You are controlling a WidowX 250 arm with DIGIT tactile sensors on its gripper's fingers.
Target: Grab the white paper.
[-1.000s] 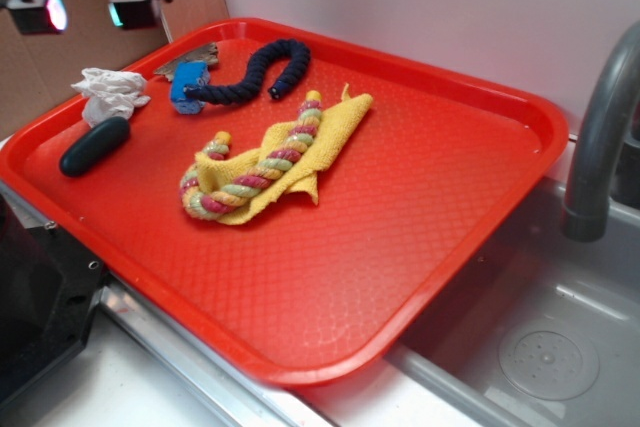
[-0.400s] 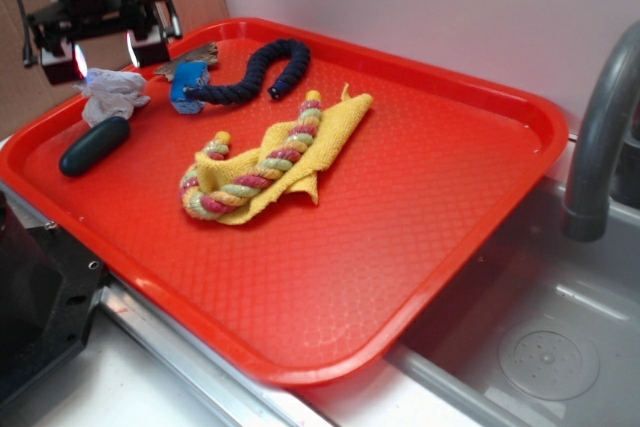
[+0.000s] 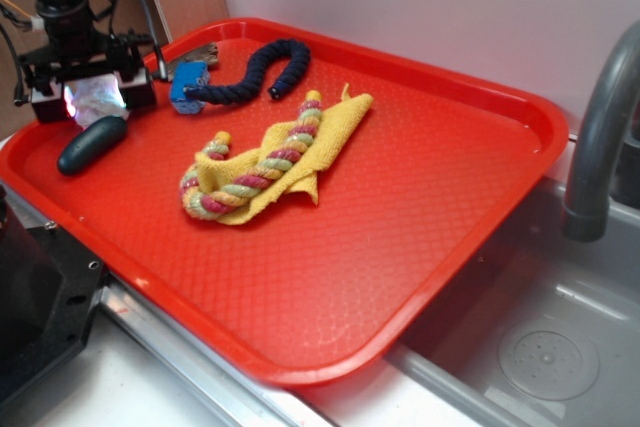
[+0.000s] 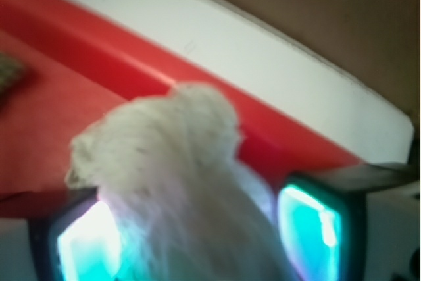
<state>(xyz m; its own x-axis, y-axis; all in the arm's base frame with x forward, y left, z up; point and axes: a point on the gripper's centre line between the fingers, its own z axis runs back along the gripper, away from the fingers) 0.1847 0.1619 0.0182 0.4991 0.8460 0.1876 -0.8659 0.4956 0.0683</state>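
Exterior view: my gripper [image 3: 92, 99] stands at the far-left corner of the red tray [image 3: 430, 197], at about 10 o'clock from the tray's centre. Its two fingers straddle the white paper [image 3: 93, 102], which sits on the tray floor between them, lit pale violet by the glow of the finger pads. The jaws are spread to either side of the wad; whether the pads press on it cannot be told from this view.

Wrist view: the white paper [image 4: 177, 182] fills the middle of the frame, blurred and close, between my two glowing cyan fingers [image 4: 312, 231]. A narrow gap shows beside the right pad, so my jaws read as parted around the wad, not clamped. The tray [image 4: 79, 51] rim and a white counter edge [image 4: 263, 57] run behind it.

Other items, exterior view: a dark oval object [image 3: 92, 144] lies just beside the gripper at its 6 o'clock. A blue item [image 3: 188, 84] and a navy rope [image 3: 258, 71] lie at 12 o'clock on the tray. A yellow cloth [image 3: 300, 152] with a multicoloured braided rope [image 3: 255, 172] across it lies near the centre. A grey faucet [image 3: 600, 137] and sink [image 3: 545, 347] lie at 3 to 4 o'clock.

No legible writing, brand or label appears in either view.
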